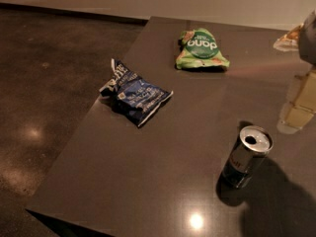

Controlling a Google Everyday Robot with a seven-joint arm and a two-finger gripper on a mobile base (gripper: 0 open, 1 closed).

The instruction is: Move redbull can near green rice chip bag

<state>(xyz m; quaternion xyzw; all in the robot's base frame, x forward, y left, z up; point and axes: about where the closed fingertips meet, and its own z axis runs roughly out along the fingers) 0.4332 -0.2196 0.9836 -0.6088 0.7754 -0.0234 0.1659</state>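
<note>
can (247,157): standing upright, axis vertical, front right of the table (148,181)
gripper (300,105): right edge, just past the can and to its right; open or closed, can't tell tbh
green bag (201,49): far side, well apart from the can

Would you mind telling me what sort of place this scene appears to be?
Probably an office break area or lab: a dark table on a polished floor, holding a green rice chip bag and a redbull can. The pincer hangs at the right edge.
</note>
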